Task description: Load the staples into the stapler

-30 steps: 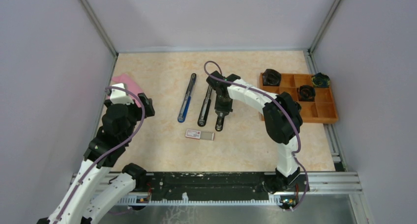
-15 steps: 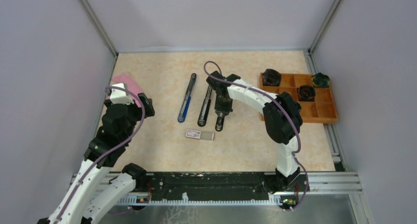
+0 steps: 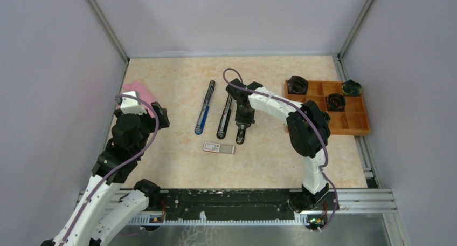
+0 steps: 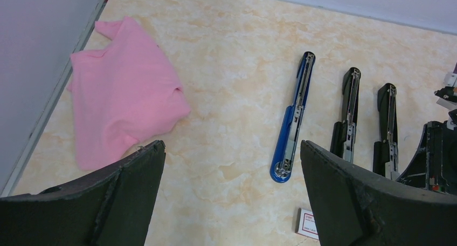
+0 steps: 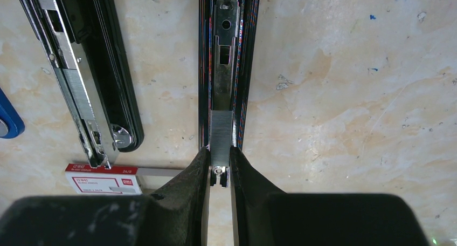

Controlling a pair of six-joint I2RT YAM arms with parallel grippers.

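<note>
Closest to the right wrist camera, the right gripper (image 5: 220, 161) has its two fingers squeezed tight on the near end of a grey staple strip (image 5: 221, 135). The strip lies in the open slot of a black stapler (image 5: 223, 52), which runs straight out past the fingertips. The far end of this stapler is cut off at the top of the wrist view.

Just beside the fingers, on the side toward the left arm, lies the staples box (image 5: 102, 180), white with red print. The dark finger hides its near edge. A second black stapler (image 5: 91, 79) lies open a bit farther out on that same side. Only a corner of the blue stapler (image 4: 293, 127) shows in the right wrist view. That makes three staplers, all open flat, and one box.

The left gripper (image 4: 233, 149) hangs with its fingers spread wide and nothing between them. One pink cloth (image 4: 118, 106) lies past one fingertip.

The right arm bends at the elbow and reaches across the table (image 3: 178, 165). The left arm is folded up at its own side.

Far from both sets of fingers sits one orange tray (image 3: 355, 122) with three dark lumps, too small to make out.
</note>
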